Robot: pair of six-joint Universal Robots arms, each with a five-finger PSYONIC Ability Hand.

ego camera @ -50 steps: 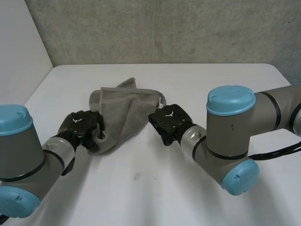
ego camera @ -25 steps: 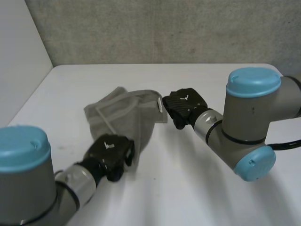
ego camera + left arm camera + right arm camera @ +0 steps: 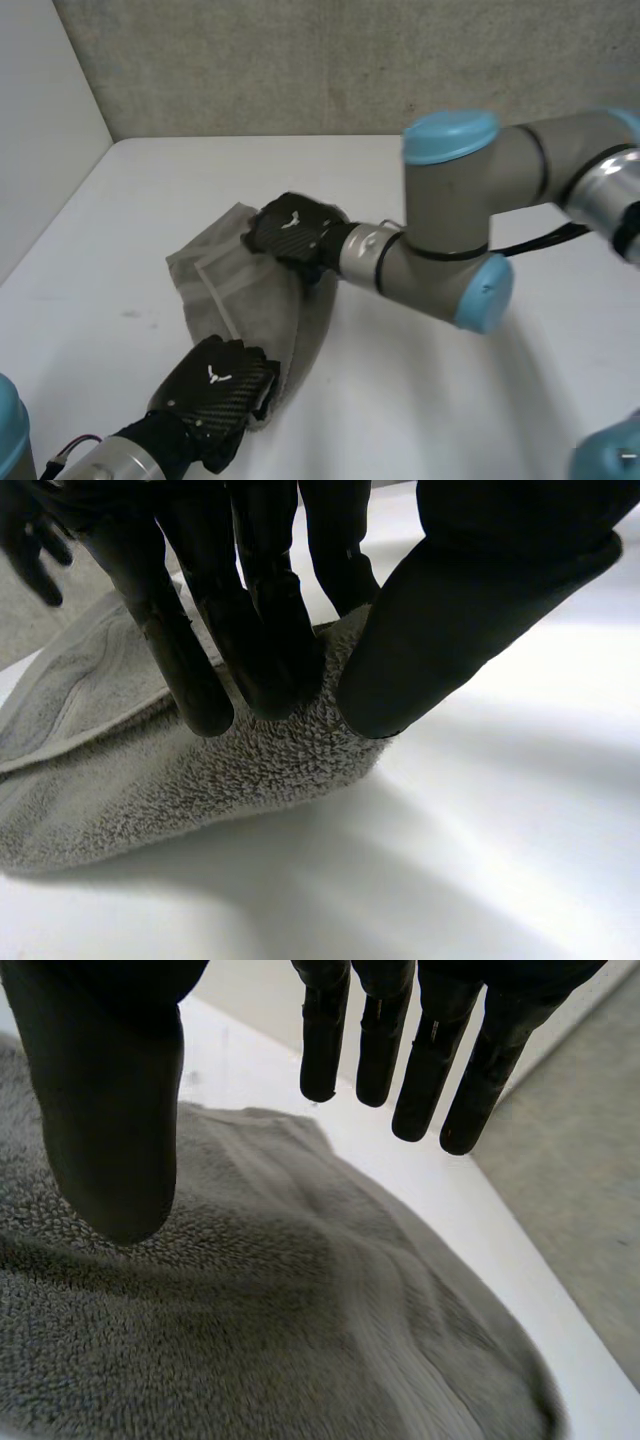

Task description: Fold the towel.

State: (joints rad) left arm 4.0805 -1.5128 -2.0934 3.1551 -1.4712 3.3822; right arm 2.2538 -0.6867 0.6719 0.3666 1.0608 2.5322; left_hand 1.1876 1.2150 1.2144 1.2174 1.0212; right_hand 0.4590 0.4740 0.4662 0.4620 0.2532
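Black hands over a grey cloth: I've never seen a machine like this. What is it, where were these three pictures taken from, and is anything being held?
It is a robot with two jointed arms, each ending in a black hand. The head view looks down from between the arms at a white table with a crumpled grey towel on it. The other two pictures come from cameras on the wrists, each looking along its own palm. The left hand, at the towel's near end, pinches a fold of it between thumb and fingers. The right hand is over the far end with straight, spread fingers, holding nothing.
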